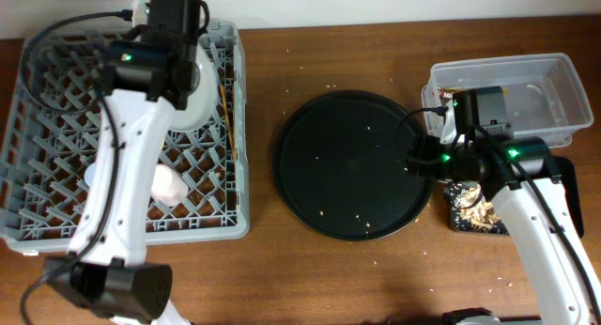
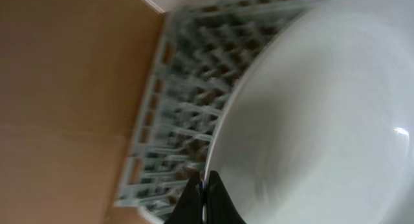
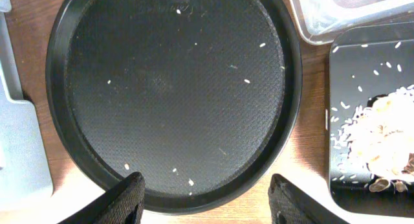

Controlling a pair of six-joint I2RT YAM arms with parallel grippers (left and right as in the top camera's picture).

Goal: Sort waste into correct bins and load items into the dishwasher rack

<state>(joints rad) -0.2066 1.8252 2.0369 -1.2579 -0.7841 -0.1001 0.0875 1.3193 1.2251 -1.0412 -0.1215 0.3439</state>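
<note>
Two tools | left tool (image 2: 204,185) pinching plate (image 2: 323,107) rim; right tool (image 3: 208,201) spread above round tray (image 3: 174,88)

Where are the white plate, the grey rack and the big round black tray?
white plate (image 2: 323,120), left wrist view, inner face.
grey rack (image 1: 211,228), overhead view, bottom rim.
round black tray (image 3: 168,88), right wrist view, bare middle.

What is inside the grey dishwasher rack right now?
A white plate, its rim pinched by the left fingers, wooden chopsticks along the right wall, and a pale pink cup. The left arm covers the middle of the rack, so anything beneath it is hidden.
</note>
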